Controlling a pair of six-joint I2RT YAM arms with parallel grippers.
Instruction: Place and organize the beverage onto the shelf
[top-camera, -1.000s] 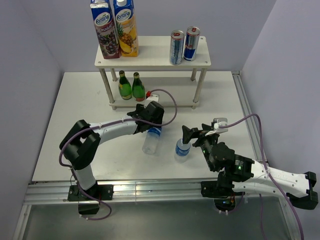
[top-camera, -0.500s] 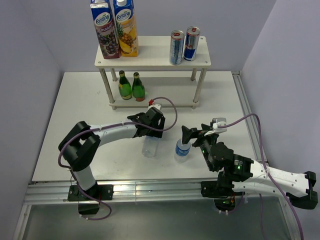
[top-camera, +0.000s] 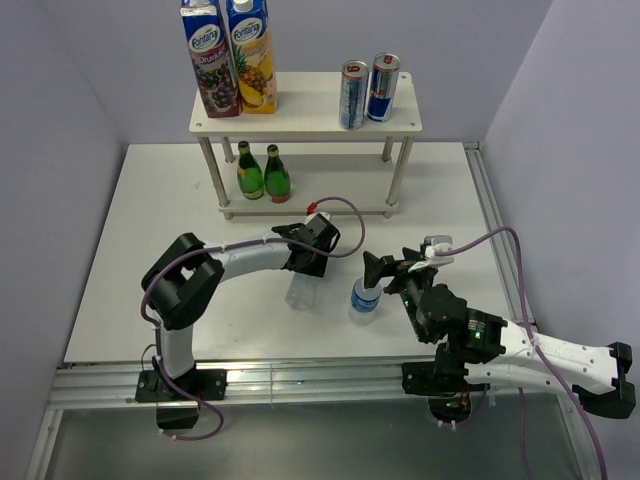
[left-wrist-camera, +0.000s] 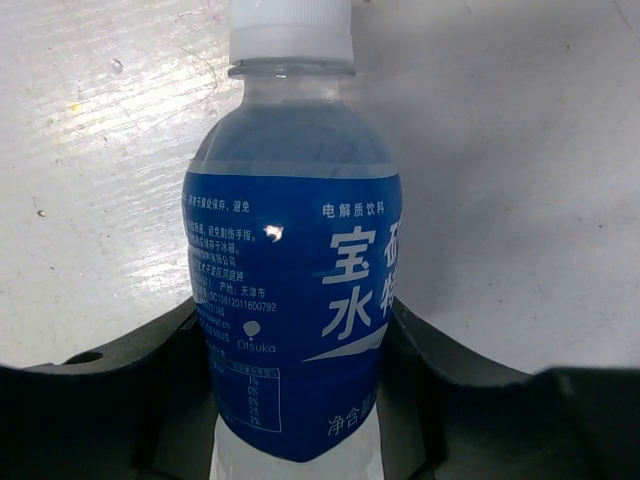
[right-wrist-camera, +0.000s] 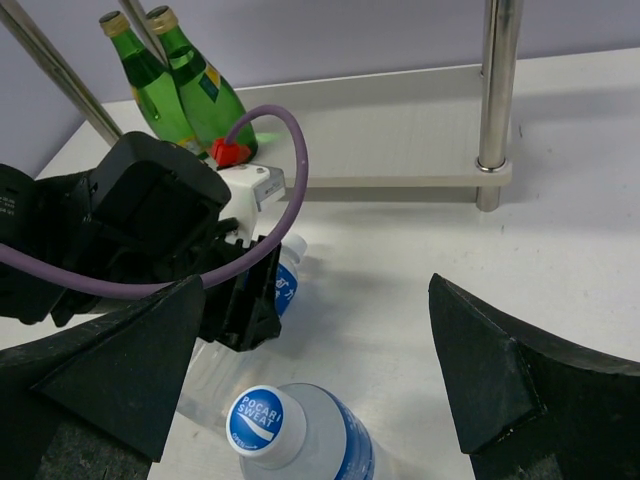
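A clear water bottle with a blue label (top-camera: 300, 290) (left-wrist-camera: 290, 260) lies on the white table, its white cap pointing toward the shelf. My left gripper (top-camera: 310, 262) (left-wrist-camera: 292, 318) is shut on it, a finger pressed against each side of the label. A second bottle with a blue cap (top-camera: 365, 298) (right-wrist-camera: 290, 430) stands upright just to its right. My right gripper (top-camera: 388, 268) (right-wrist-camera: 318, 290) hangs open above and behind that bottle, touching nothing. The white two-tier shelf (top-camera: 310, 115) (right-wrist-camera: 400, 130) stands at the back of the table.
Two juice cartons (top-camera: 212, 58) (top-camera: 250, 55) and two cans (top-camera: 353, 95) (top-camera: 383, 87) stand on the shelf's top board. Two green glass bottles (top-camera: 250, 172) (top-camera: 276, 175) stand on its lower board at the left. Walls close in the table on three sides.
My left gripper has sunk onto the lying bottle and closed on it, and the left elbow has swung right. The right arm and the upright bottle have not moved.
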